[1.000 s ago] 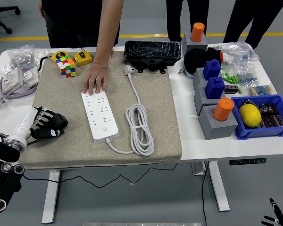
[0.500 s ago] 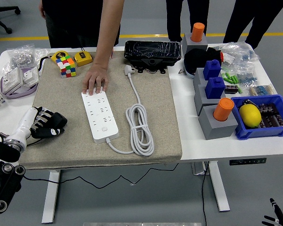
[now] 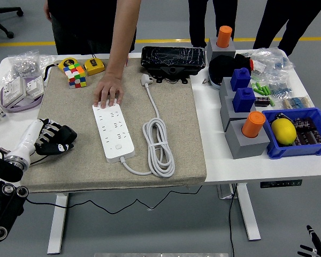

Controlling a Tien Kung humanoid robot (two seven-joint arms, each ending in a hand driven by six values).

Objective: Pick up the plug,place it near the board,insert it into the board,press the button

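Looking down from the head camera, I see my left hand (image 3: 54,138) resting on the left part of the beige mat (image 3: 187,155), its black fingers (image 3: 64,145) curled loosely and holding nothing. It sits well to the left of the white power strip (image 3: 113,132), which lies lengthwise near the middle of the mat. A person at the far side of the surface (image 3: 246,166) presses a hand (image 3: 108,92) flat on the far end of that strip. The white plug (image 3: 146,80) lies on the mat near its far edge, just in front of a black device (image 3: 172,59), and its cable (image 3: 159,147) runs toward me, coils to the right of the strip, then loops into the strip's near end. My right hand shows only as a few dark fingertips (image 3: 312,246) at the lower right corner, below the surface edge, and I cannot tell whether it is open or closed. A colour cube (image 3: 75,74) sits at the far left corner of the mat.
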